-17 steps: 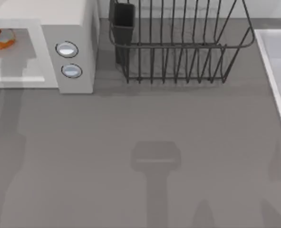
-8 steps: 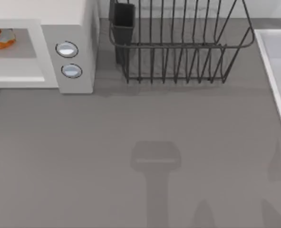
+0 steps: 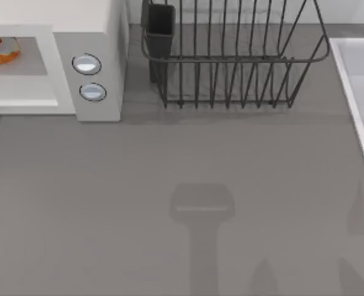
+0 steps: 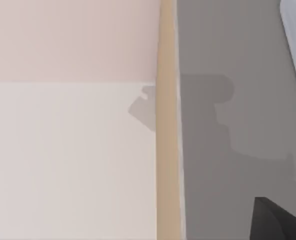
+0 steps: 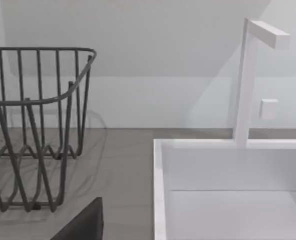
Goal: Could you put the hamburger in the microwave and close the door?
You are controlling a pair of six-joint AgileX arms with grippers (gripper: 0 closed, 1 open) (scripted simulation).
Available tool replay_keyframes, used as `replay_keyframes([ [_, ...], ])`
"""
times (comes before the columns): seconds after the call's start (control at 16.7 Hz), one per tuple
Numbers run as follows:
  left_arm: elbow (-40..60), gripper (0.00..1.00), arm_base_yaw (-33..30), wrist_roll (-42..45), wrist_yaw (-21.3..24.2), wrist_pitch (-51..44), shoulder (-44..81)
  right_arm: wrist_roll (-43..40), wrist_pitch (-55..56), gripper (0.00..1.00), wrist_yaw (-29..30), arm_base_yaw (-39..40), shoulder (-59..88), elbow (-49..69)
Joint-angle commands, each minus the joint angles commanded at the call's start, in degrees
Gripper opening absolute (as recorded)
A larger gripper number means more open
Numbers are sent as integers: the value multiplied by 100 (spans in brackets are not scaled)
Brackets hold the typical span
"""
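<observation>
Hamburger rests inside the microwave cavity at the surface's far left; placement is judged complete. Next step: swing the door shut. Whether either hand is apart or together cannot be told.

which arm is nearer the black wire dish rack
Right, as far as the views tell. The right wrist view faces the black wire dish rack from close by, beside the white sink. The left wrist view looks down on the table's tan edge.

Hamburger inside open microwave
</observation>
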Motion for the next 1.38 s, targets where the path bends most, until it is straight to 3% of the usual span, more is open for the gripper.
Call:
replay_keyframes([
  [0.36,-216,0,-15,-3,-9,215,146,0,0,100,0,0,0,0],
  [0.84,-1444,0,11,24,10,2140,653,0,0,100,0,0,0,0],
  [1.38,-1931,0,-254,-188,-71,2423,311,0,0,100,0,0,0,0],
])
